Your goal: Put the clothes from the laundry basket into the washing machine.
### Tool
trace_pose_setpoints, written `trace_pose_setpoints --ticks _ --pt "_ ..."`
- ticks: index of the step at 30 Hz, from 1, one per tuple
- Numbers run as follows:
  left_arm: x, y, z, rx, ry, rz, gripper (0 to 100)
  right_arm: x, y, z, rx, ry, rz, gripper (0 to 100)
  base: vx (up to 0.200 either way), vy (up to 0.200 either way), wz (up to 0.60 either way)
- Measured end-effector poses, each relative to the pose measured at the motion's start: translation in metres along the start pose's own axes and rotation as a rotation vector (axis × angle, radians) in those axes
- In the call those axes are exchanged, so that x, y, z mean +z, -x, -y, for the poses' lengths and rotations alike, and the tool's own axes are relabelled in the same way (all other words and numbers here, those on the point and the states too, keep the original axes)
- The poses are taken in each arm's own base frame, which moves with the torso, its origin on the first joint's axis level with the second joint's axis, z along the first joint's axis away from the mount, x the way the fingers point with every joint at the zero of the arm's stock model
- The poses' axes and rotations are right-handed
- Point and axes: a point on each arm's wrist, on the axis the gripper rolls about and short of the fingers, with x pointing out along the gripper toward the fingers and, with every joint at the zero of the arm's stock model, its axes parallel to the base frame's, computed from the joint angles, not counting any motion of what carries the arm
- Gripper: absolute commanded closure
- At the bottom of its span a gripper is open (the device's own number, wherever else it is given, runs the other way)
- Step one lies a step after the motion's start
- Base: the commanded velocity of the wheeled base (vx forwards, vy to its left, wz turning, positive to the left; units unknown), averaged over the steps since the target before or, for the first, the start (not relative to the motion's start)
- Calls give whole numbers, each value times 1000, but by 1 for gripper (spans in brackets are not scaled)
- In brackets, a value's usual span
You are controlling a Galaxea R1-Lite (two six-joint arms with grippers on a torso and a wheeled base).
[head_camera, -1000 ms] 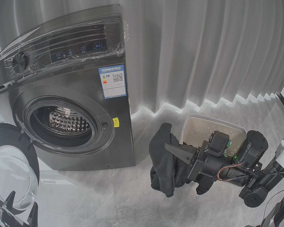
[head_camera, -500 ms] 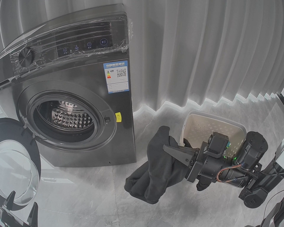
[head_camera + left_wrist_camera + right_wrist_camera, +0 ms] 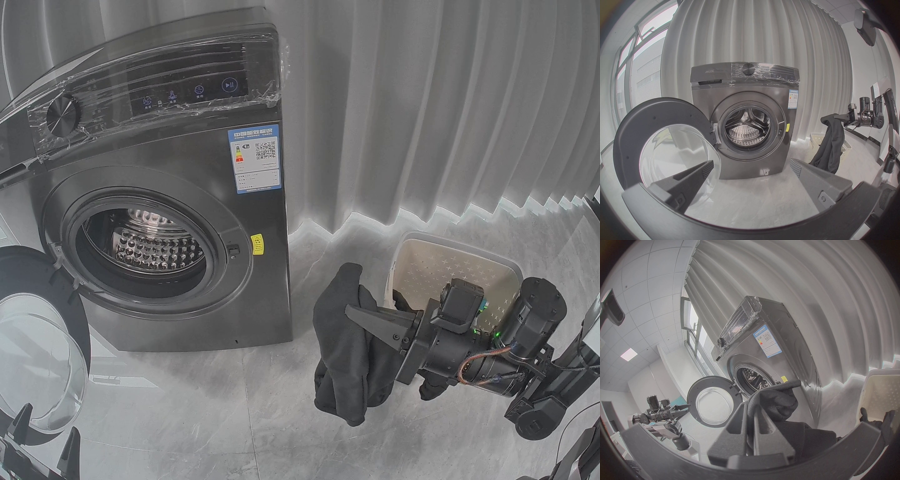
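My right gripper (image 3: 361, 314) is shut on a dark garment (image 3: 342, 356), which hangs off the floor just left of the white laundry basket (image 3: 497, 267). In the right wrist view the two fingers of that gripper (image 3: 751, 410) pinch the cloth (image 3: 778, 401). More dark fabric (image 3: 889, 419) lies at the basket's near edge. The grey washing machine (image 3: 187, 162) stands at the left with its drum (image 3: 147, 247) exposed and its round door (image 3: 34, 340) swung wide. My left gripper (image 3: 49, 425) is low beside the door, open and holding nothing (image 3: 750, 162).
Pleated white curtains (image 3: 437, 106) run behind the machine and the basket. A stretch of grey tiled floor (image 3: 262, 412) separates the machine's front from the hanging garment. The open door juts out to the left of the drum opening.
The head camera has shifted, so the machine sits further right in the picture. The garment's lower part swung out to the left half a second ago and now hangs straight down again.
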Motion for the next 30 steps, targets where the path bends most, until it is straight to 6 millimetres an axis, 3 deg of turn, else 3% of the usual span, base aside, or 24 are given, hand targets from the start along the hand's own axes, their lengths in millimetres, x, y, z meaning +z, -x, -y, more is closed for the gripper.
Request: trace_pose_setpoints --ticks 5,11,30 --pt "0 0 0 0 0 0 0 0 1 1 -5 -1 -2 100 0 0 0" --pt "0 0 0 0 0 0 0 1 0 3 -6 3 5 100 0 0 600" --pt "0 0 0 -1 0 0 0 0 2 2 -7 2 -3 100 0 0 0"
